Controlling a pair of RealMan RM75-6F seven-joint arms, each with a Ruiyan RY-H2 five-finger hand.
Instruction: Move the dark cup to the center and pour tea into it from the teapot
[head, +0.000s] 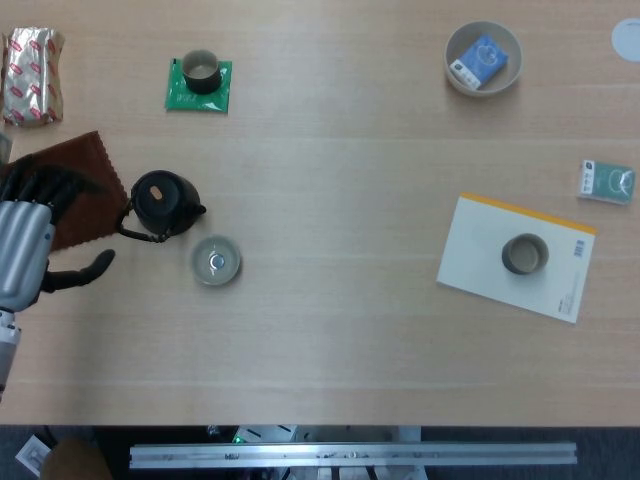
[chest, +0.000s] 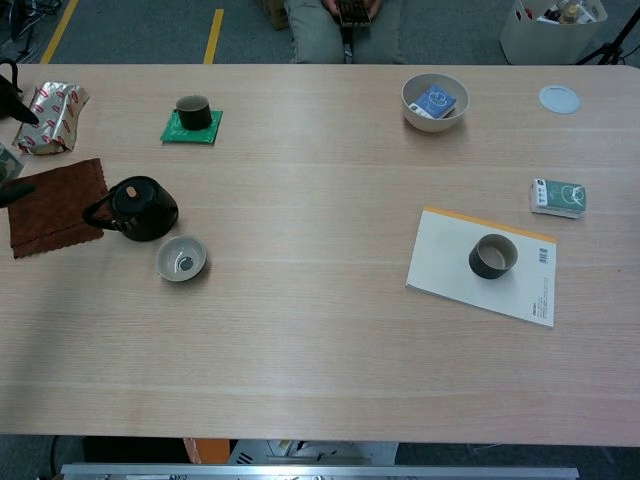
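Observation:
A black teapot (head: 160, 203) (chest: 140, 208) stands left of centre, handle to the left, spout to the right. One dark cup (head: 201, 72) (chest: 193, 111) sits on a green coaster (head: 198, 92) at the back left. Another dark cup (head: 524, 253) (chest: 493, 255) stands on a white notebook (head: 470, 250) (chest: 440, 262) at the right. My left hand (head: 35, 245) is open over the table's left edge, left of the teapot's handle and apart from it, fingers spread. In the chest view only two dark fingertips show. My right hand is out of sight.
A small pale bowl (head: 215, 260) (chest: 181, 258) sits just in front of the teapot. A brown cloth (head: 85, 185) lies partly under my left hand. A foil packet (head: 32, 62), a bowl with a blue box (head: 483, 58) and a green pack (head: 607, 183) lie around the edges.

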